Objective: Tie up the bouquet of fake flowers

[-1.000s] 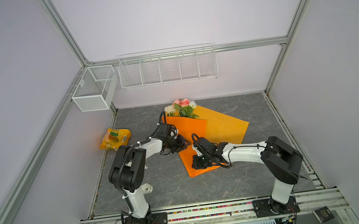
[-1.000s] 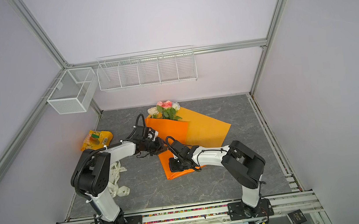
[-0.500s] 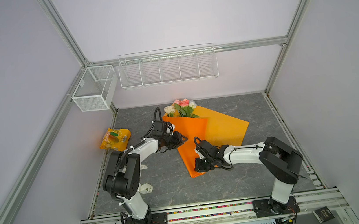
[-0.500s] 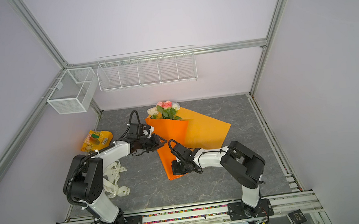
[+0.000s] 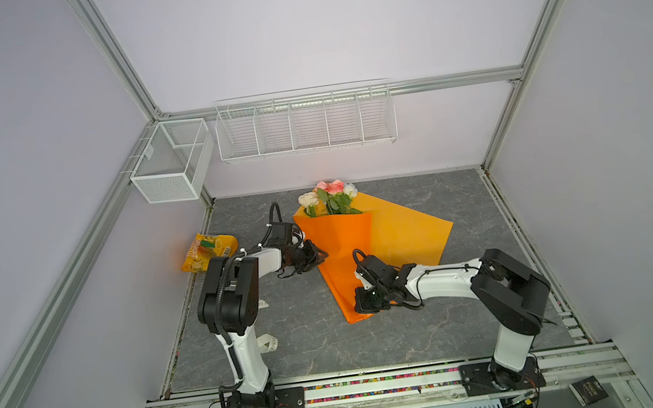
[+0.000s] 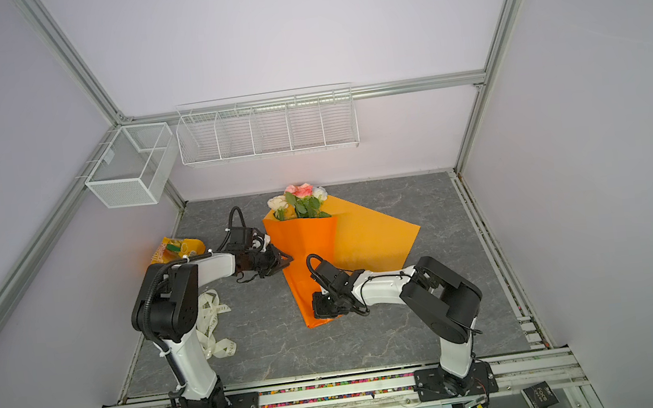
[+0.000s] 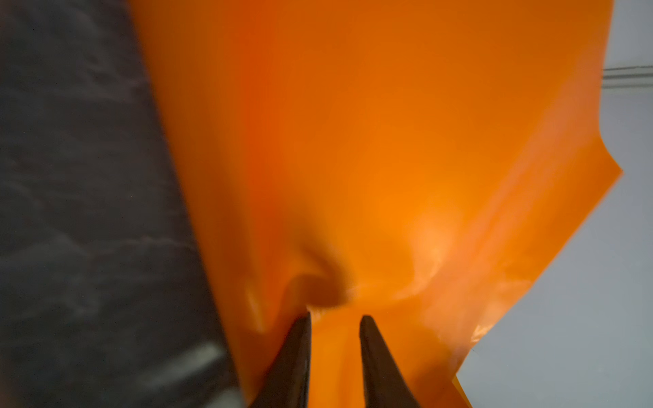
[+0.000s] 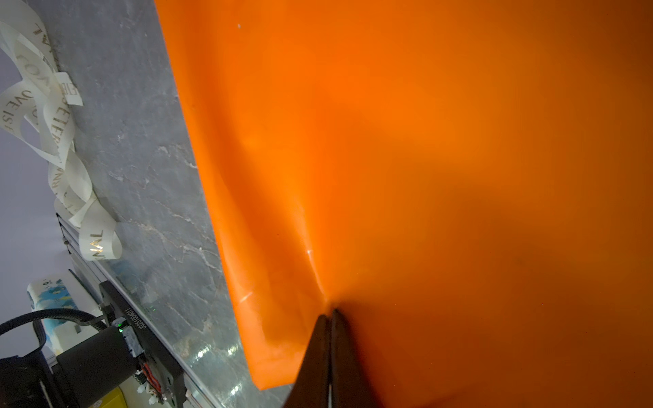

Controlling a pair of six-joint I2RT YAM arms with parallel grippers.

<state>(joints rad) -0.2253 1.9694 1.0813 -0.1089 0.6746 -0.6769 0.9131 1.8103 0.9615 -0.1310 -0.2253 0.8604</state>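
Bouquet of fake flowers (image 5: 332,198) lying on gray table (image 5: 290,343), blooms toward back wall, wrapped in orange paper (image 5: 336,246), right gripper (image 8: 329,312) pinched tight on the paper's lower end, left gripper (image 7: 335,317) narrowly apart at a pucker (grip unclear).

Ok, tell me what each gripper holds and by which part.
Right gripper pinches the orange paper near its narrow end. Left gripper has paper between part-open jaws at the wrap's side edge; a firm hold cannot be told.

Orange paper (image 6: 366,238) wraps the bouquet of fake flowers (image 6: 303,203); the left gripper (image 6: 287,259) meets its edge, the right gripper (image 6: 320,308) its lower end.
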